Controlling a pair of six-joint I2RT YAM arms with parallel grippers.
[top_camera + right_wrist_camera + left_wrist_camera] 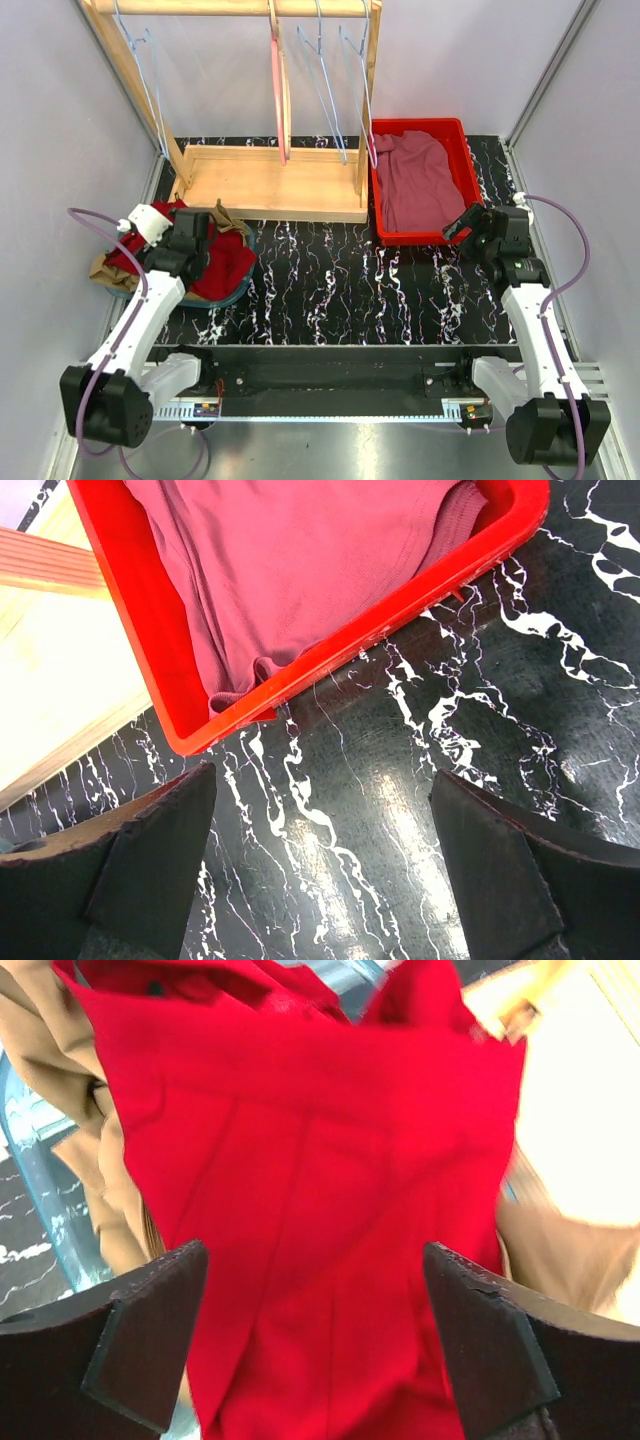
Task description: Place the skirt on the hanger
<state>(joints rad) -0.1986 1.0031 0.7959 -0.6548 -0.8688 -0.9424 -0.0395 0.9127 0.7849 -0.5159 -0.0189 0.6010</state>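
Red skirt [228,265], heaped front-left of the wooden rack [270,185]; left gripper [315,1332] above it, jaws wide, empty; advise pinching one edge, clear of the tan garment [45,1060]; right gripper [320,865] wide, empty

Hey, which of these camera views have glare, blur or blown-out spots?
Left wrist: the wooden rack base is blown out to near white, and the red skirt looks soft. Right wrist: a pale glare patch sits on the marble table. Top external: evenly lit and sharp.
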